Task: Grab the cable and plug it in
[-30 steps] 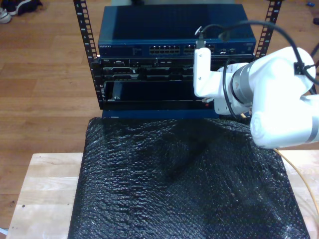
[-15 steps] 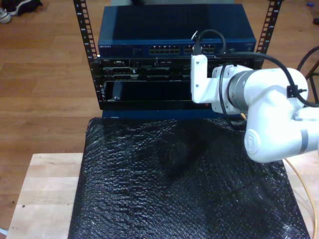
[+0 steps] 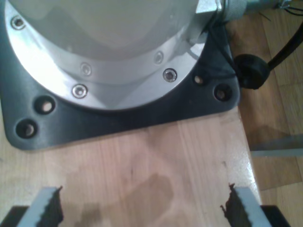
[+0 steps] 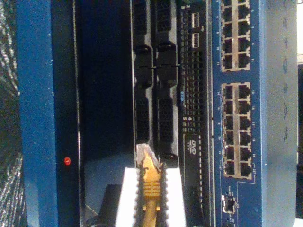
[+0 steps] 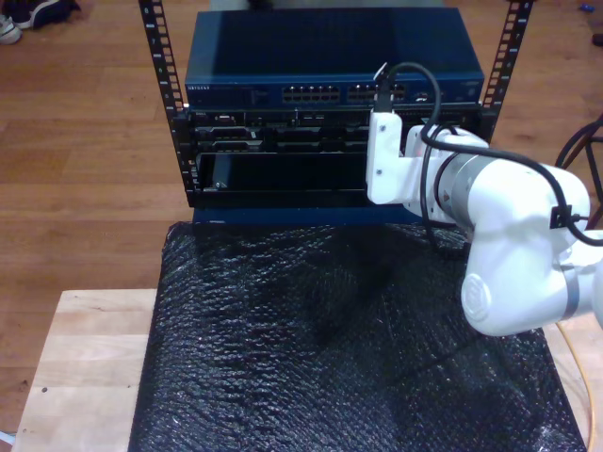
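Grab is done. My second gripper (image 4: pixel 151 189) has its fingers (image 4: pixel 128 194) pinching the cable (image 4: pixel 150 182) just behind the clear plug (image 4: pixel 144 152), plug tip sticking out forward. Cable is yellow-orange, and a run of it trails past the mat at the exterior view's lower right (image 5: pixel 586 395).

Plug-in is not done. In the second wrist view the plug sits in front of the dark middle chassis (image 4: pixel 156 71) of the rack, apart from any socket as far as I can tell. The blue switch (image 4: pixel 241 94) with its two blocks of network ports (image 4: pixel 236 127) is off to one side of the plug line, not ahead of it. The exterior view agrees: the white arm (image 5: pixel 490 207) is at the rack face below the switch's port row (image 5: pixel 311 94), toward the exterior view's right.

My first gripper (image 3: pixel 142 208) is idle: fingers (image 3: pixel 47 203) spread wide, nothing between them, over bare wooden tabletop (image 3: pixel 142 161) beside a black base plate (image 3: pixel 118 118).

Judgement: roughly halfway. Left to do: shift the plug across to a free port on the switch, line up, push in. Can't tell the plug's clip orientation against the ports from these views.
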Motion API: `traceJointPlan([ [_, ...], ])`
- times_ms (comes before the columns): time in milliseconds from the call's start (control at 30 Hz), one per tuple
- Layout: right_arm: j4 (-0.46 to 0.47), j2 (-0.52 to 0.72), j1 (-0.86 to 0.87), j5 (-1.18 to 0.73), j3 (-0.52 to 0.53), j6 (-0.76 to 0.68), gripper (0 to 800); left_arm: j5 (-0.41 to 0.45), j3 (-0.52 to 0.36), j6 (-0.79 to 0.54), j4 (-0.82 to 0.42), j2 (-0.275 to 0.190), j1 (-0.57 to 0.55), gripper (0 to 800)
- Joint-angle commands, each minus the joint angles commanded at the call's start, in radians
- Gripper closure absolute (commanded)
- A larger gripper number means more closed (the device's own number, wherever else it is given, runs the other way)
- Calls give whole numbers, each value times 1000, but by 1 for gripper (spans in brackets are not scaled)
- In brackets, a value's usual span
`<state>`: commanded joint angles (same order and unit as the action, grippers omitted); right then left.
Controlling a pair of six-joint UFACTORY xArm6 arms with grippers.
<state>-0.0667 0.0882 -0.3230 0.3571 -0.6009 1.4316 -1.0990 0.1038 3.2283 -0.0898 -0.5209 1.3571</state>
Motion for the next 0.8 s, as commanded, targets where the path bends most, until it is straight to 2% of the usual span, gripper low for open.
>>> traceJointPlan([
  [233, 3, 0, -5, 112, 23, 21, 800, 0, 0, 0, 0, 0, 0, 0],
  [333, 3, -2, -9, 117, 14, 72, 800, 0, 0, 0, 0, 0, 2, 0],
  [800, 28, -14, -31, 132, 44, 101, 800, 0, 0, 0, 0, 0, 0, 0],
])
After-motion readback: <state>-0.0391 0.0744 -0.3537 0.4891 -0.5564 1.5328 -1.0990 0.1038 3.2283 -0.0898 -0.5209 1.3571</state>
